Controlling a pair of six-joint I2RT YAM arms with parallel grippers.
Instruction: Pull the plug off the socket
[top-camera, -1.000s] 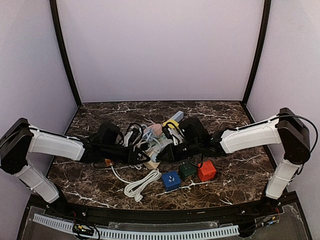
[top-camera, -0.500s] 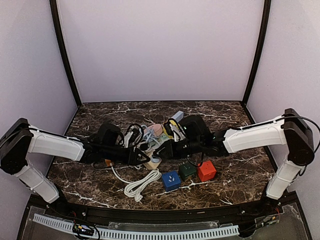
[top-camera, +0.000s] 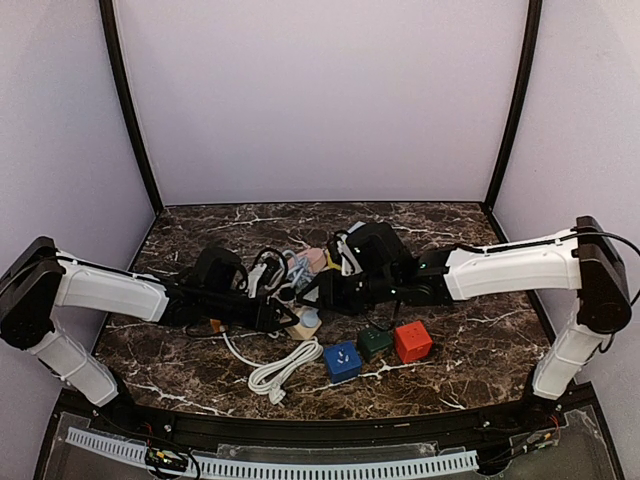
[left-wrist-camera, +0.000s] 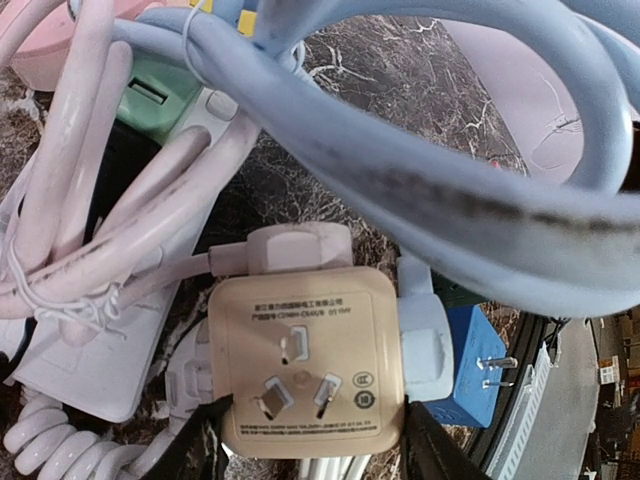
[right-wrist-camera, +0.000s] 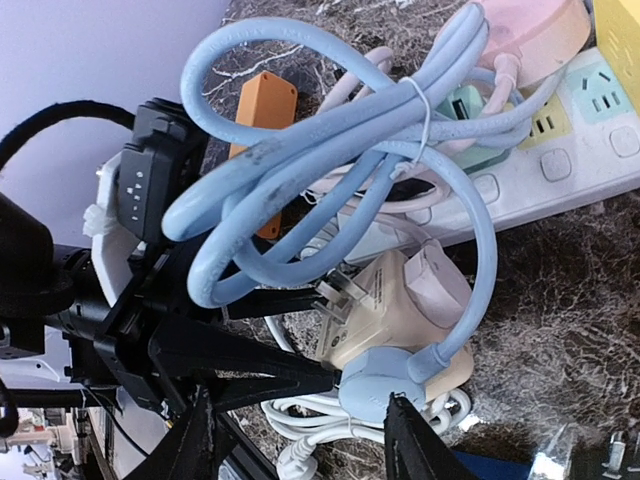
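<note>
My left gripper (left-wrist-camera: 315, 440) is shut on the beige cube socket (left-wrist-camera: 305, 360), one black finger against each side, and holds it just above the table. A light-blue plug (right-wrist-camera: 380, 385) sits in one side face of the socket (right-wrist-camera: 400, 300), and its thick blue cable (right-wrist-camera: 330, 140) loops in a tied bundle above. My right gripper (right-wrist-camera: 300, 440) is open, its fingers drawn back off the plug. In the top view the socket (top-camera: 305, 322) lies between both gripper tips. A pale pink plug (left-wrist-camera: 295, 248) sits in another face.
A white power strip (right-wrist-camera: 560, 160) with a green adapter and a pink round unit (right-wrist-camera: 530, 30) lies behind the socket. A white coiled cable (top-camera: 280, 368) lies in front. Blue (top-camera: 342, 360), green (top-camera: 375, 342) and red (top-camera: 412, 341) cube adapters stand to the right. An orange block (right-wrist-camera: 262, 110) lies near the left arm.
My right gripper has opened and drawn back a little from the socket. The blue plug stays in the socket. The left arm has not moved.
</note>
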